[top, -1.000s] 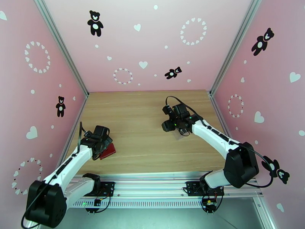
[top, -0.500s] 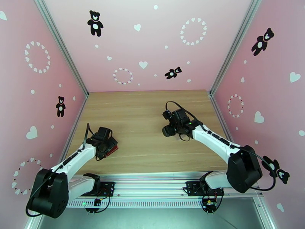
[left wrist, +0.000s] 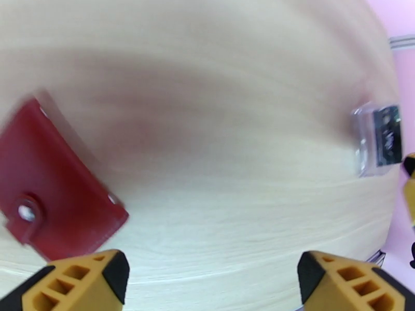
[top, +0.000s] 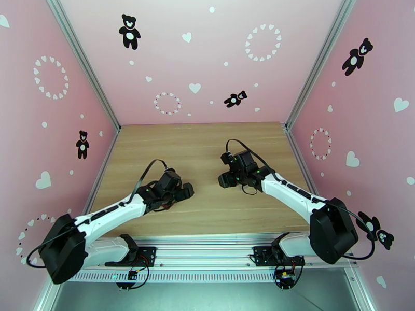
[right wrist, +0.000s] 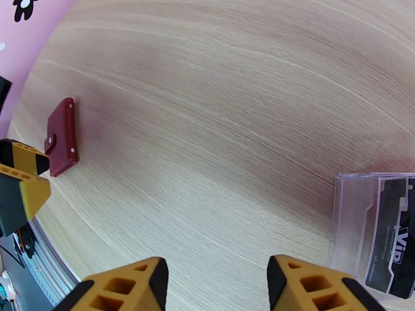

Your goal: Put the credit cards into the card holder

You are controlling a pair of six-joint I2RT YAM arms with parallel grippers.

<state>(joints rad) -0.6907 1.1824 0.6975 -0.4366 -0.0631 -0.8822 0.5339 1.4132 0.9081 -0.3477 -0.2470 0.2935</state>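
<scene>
Hovering grippers and closed wallet

Left gripper point(left wrist: 212, 270): jaws wide apart, empty. Right gripper point(right wrist: 218, 286): jaws apart, empty. Red wallet point(left wrist: 52, 198), closed, lies flat on the wooden table point(left wrist: 233, 203) at ten o'clock from the left gripper. Clear pouch point(right wrist: 358, 224) with a dark card point(right wrist: 397, 239) lies at two o'clock from the right gripper.

Stretched fwd & angled inward on L side w/ L pincer point(top: 187, 192) low over the table point(top: 207, 146), jaws spread wide w/ nothing btwn, and reaching in from R side, elbow bent, w/ R pincer point(top: 223, 179) also low, jaws apart & empty, tips pointing toward the L one.
</scene>
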